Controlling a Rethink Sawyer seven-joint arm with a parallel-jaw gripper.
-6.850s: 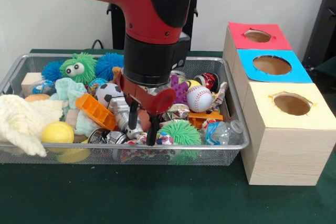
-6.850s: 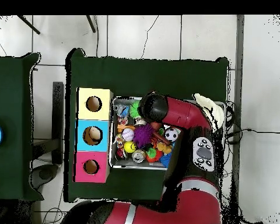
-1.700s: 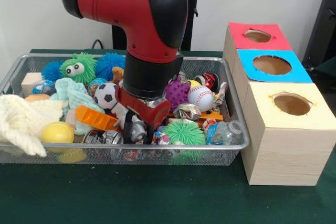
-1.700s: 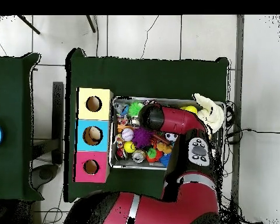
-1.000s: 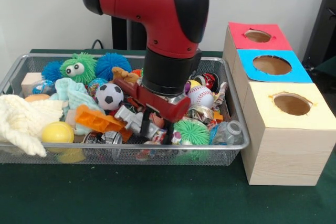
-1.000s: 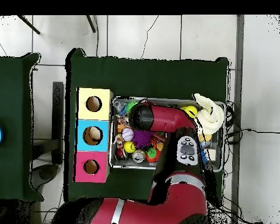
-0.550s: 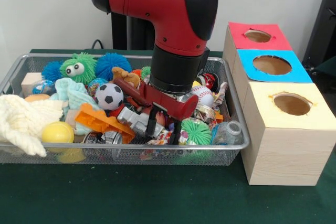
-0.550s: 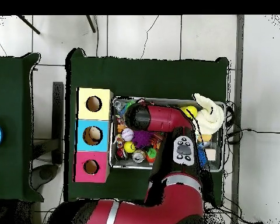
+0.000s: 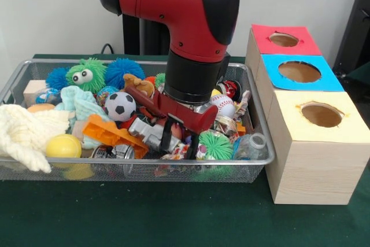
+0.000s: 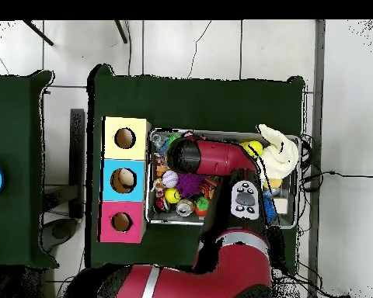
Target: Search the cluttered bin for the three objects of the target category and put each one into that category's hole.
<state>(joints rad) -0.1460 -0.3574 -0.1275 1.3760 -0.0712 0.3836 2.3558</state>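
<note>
My gripper points down into the clutter near the front of the wire bin, right of its middle. It is open, and its black fingers stand either side of crumpled wrappers and a reddish bit. A green spiky ball lies just right of it and a blocky silver-grey toy just left. The baseball sits behind. Right of the bin stand the red hole, the blue hole and the yellow hole. In the overhead view the arm hides the gripper.
The bin also holds a soccer ball, an orange piece, a yellow ball, a green furry toy, a plastic bottle and a white cloth. Overhead, a purple spiky ball lies beside the arm.
Over the last seconds the arm moved right along the bin's front, stirring the clutter. In the last half second it has hardly moved, and the fingers stay apart.
</note>
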